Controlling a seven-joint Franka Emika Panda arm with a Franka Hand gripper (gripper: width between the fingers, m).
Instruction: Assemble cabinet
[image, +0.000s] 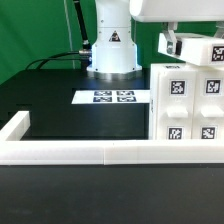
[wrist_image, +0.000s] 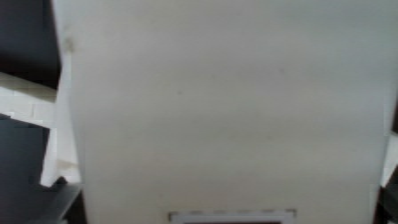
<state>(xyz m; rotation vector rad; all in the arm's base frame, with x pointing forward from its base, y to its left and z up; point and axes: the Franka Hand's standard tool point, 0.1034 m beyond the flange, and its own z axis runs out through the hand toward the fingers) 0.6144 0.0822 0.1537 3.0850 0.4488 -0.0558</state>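
**Gripper right above the white cabinet**

In the exterior view, the gripper (image: 176, 46) hangs at the top edge of the cabinet (image: 190, 110). The cabinet is a tall white box with black-and-white tags on its panels. It stands directly below the gripper on the black table (image: 50, 105), against the low white rail (image: 80, 152).

The fingers are partly open and grip a white block with black-and-white tags.

The marker board (image: 112, 97) lies flat, well apart from the gripper, toward the exterior view's left of it.

In the wrist view, a plain white face of the held block fills almost everything.
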